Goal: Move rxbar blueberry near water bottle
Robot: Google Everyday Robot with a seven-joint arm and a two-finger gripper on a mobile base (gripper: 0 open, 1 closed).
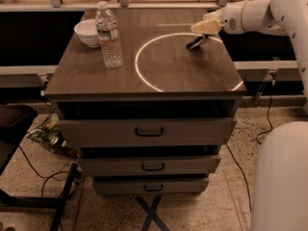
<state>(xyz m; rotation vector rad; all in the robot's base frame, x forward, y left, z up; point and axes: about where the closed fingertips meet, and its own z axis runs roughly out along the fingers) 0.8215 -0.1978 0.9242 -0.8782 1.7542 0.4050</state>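
1. Gripper (pixel 202 32): upper right of the frame, over the far right part of the cabinet top. We see its pale fingers (pixel 208 27) open at the upper end of the rxbar blueberry.
2. Rxbar blueberry (pixel 194 44): a dark flat bar tilted just below the gripper, upper end at the fingers, lower end down and to the left. It sits over the upper right arc of the light ring; we cannot tell whether its lower end touches the surface.
3. Arm (pixel 257 12): white, entering from the upper right corner.
4. Light ring (pixel 136 64): a bright circle on the centre-right of the top.
5. Water bottle (pixel 109 37): clear, white cap, upright on the left part of the top, well apart from the bar.
6. White bowl (pixel 87 32): just behind and left of the bottle.
7. Cabinet top (pixel 91 78): dark wood grain.
8. Drawers (pixel 144 131): three, stacked beneath, each with a dark handle.
9. Robot base (pixel 281 177): white, lower right corner.
10. Blue tape cross (pixel 151 214): on the floor, bottom centre.
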